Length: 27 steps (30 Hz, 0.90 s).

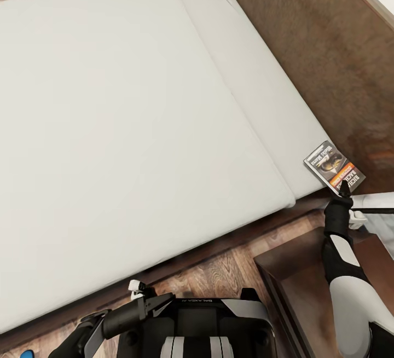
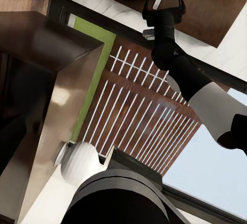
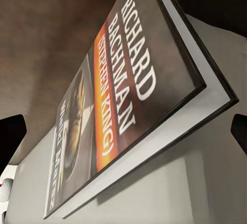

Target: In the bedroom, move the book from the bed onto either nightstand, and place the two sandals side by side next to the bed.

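The book (image 1: 334,167), dark-covered with an orange band and white lettering, lies at the corner of the bed's off-white mattress (image 1: 126,117), beside the dark headboard (image 1: 312,35). My right gripper (image 1: 345,188) is at the book's near edge and stands open. In the right wrist view the book (image 3: 128,106) is very close, with a dark fingertip (image 3: 10,134) on either side of it. The left wrist view also catches the right gripper (image 2: 163,7) with its fingers spread. My left gripper (image 1: 160,302) is folded near my trunk. A sliver of blue sandal (image 1: 26,354) shows at the bottom left.
A dark brown nightstand (image 1: 298,278) stands under my right arm, beside the bed frame (image 1: 219,248). A strip of wood-plank floor (image 1: 219,276) runs between the bed and my base. The left wrist view looks out at a window with a slatted fence (image 2: 139,111).
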Tool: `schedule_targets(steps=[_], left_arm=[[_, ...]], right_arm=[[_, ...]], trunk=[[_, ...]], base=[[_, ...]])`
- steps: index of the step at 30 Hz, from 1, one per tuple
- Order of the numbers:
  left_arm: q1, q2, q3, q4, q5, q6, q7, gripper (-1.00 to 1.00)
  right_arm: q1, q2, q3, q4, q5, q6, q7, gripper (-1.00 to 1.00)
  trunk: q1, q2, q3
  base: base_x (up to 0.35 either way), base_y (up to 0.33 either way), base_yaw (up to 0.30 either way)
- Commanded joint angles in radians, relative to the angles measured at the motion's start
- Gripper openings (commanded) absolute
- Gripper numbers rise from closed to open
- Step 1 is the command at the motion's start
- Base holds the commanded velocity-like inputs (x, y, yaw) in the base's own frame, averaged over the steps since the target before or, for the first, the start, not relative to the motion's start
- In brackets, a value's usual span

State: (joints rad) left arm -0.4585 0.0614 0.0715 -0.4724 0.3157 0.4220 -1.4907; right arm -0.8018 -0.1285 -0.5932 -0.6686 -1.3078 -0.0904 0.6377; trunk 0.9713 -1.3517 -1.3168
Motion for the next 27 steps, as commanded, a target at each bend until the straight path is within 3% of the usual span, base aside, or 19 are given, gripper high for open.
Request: schedule_targets(steps=[1, 11, 12, 27], left_arm=[[0.0, 0.0, 0.001, 0.0, 0.0, 0.011, -0.003, 1.0], [0.0, 0.0, 0.001, 0.0, 0.0, 0.011, -0.003, 1.0], [0.0, 0.0, 0.001, 0.0, 0.0, 0.011, -0.003, 1.0], [0.0, 0.0, 0.001, 0.0, 0.0, 0.011, -0.003, 1.0]], right_arm=[[0.0, 0.0, 0.001, 0.001, -0.008, 0.0, 0.005, 1.0], [0.0, 0.0, 0.001, 0.001, -0.008, -0.002, 0.004, 1.0], [0.0, 0.0, 0.001, 0.001, -0.008, -0.002, 0.004, -1.0], [0.0, 0.0, 0.001, 0.001, -0.008, -0.007, 0.005, -1.0]], trunk=[[0.0, 0.0, 0.0], [0.0, 0.0, 0.0], [0.0, 0.0, 0.0], [0.0, 0.0, 0.0]], base=[[0.0, 0.0, 0.0], [0.0, 0.0, 0.0], [0.0, 0.0, 0.0], [0.0, 0.0, 0.0]])
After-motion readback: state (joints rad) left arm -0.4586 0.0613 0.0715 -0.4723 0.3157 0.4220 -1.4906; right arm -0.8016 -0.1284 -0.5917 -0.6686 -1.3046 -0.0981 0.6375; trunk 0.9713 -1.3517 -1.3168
